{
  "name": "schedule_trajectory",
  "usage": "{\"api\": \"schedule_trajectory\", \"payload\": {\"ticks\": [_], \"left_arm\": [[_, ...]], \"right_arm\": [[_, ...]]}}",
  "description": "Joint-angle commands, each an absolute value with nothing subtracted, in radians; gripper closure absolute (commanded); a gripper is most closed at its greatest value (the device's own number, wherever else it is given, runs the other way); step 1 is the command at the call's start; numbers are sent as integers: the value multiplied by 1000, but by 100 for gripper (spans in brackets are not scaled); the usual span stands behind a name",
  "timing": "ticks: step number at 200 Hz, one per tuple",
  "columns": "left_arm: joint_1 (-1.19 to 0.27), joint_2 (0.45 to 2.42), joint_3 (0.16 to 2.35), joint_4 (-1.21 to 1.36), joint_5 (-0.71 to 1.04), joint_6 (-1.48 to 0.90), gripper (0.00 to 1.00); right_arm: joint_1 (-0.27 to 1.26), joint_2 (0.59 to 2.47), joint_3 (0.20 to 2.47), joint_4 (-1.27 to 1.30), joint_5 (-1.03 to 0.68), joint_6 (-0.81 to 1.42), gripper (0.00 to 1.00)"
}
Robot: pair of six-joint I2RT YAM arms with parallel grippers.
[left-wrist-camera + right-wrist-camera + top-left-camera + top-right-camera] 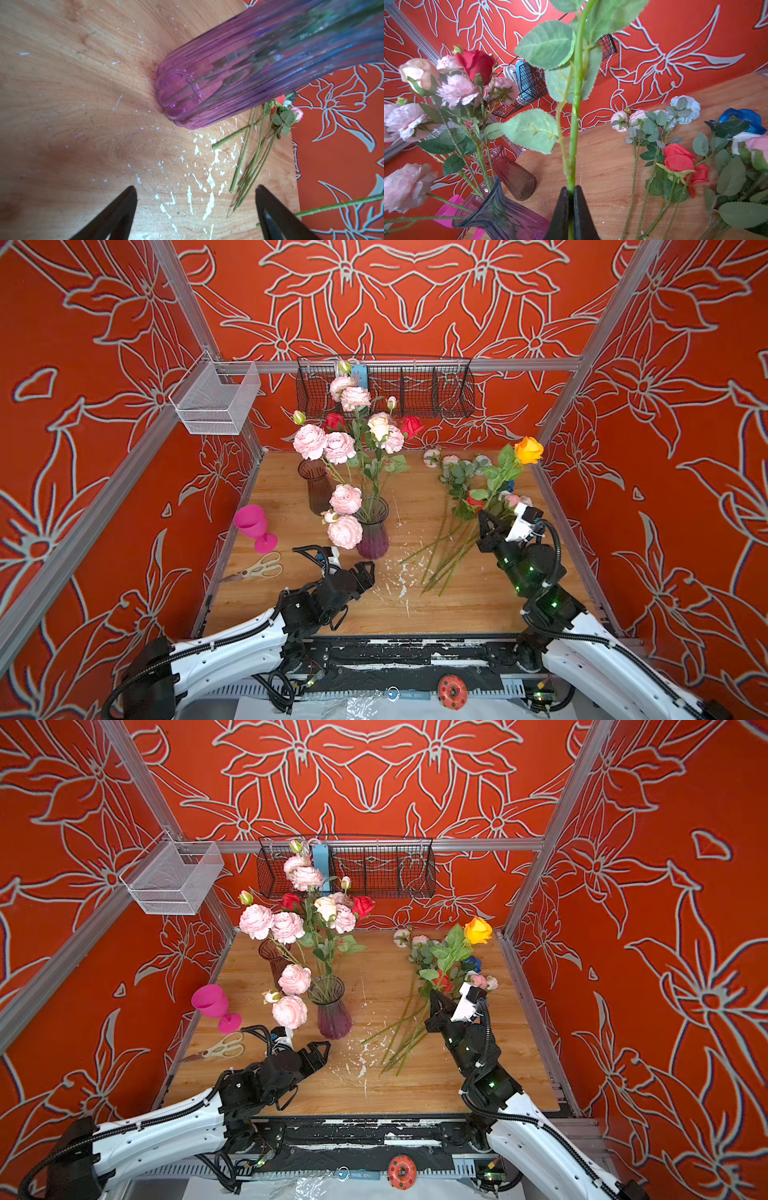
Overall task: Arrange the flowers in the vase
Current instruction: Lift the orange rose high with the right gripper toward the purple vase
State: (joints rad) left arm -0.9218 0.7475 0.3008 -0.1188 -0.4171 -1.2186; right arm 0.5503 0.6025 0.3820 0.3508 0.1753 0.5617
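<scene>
The purple glass vase [372,537] [335,1016] stands mid-table, holding several pink, red and cream flowers [338,445]. My right gripper [484,517] [434,997] [571,189] is shut on the green stem [576,124] of an orange rose [528,450] [478,930], held upright above the table, to the right of the vase. More flowers [457,526] [679,160] lie in a pile on the table's right side. My left gripper [368,574] [195,187] stands open and empty, low, just in front of the vase's base [187,99].
A brown glass vase [318,489] stands behind the purple one. A pink goblet [253,526] and scissors [257,568] sit at the left edge. A black wire basket [386,385] and a white mesh basket [216,400] hang on the frame. Aluminium posts border the table.
</scene>
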Motion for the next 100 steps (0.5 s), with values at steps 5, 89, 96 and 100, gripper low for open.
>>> {"api": "schedule_trajectory", "payload": {"ticks": [5,89,96,100], "left_arm": [[-917,742,337,-224,-487,-1274,11],[-915,696,329,-264,-580,-1315,11],[-916,691,324,-260,-591,-1318,11],[-916,688,320,-256,-595,-1321,11]], "right_arm": [[547,648,429,448,66,552,100],[552,653,539,310,-18,499,100],[551,633,534,303,-4,489,100],[551,622,529,302,2,482,100]]}}
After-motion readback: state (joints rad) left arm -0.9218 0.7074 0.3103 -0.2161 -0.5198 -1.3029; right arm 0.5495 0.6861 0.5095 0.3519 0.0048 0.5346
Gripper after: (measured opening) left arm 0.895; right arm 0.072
